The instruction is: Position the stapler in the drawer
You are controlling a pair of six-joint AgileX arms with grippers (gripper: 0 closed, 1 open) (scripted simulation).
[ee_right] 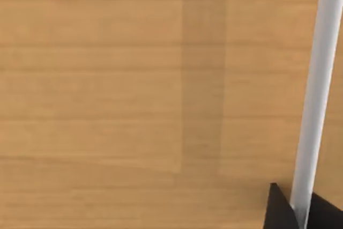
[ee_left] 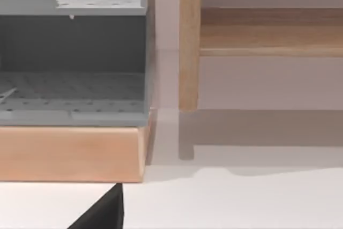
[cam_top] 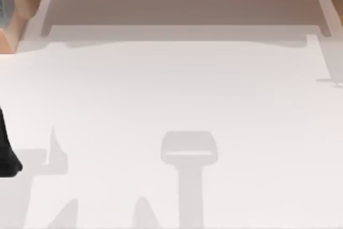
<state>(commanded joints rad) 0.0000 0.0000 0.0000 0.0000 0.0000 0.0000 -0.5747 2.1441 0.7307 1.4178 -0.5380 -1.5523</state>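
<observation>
Our right gripper [ee_right: 301,211] is closed around the white bar [ee_right: 316,79] on the wooden front [ee_right: 107,79], probably the drawer's handle. Our left gripper [ee_left: 103,214] hovers near that furniture's grey rack [ee_left: 72,57]; we cannot tell whether it is open or closed. Nor can we tell where the stapler lies. We judge it light, rigid and slippery, best pinched across its middle.

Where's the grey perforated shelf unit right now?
The grey shelf unit stands at the far left corner of the table in the top view, on a wooden base, beside a wooden post.
</observation>
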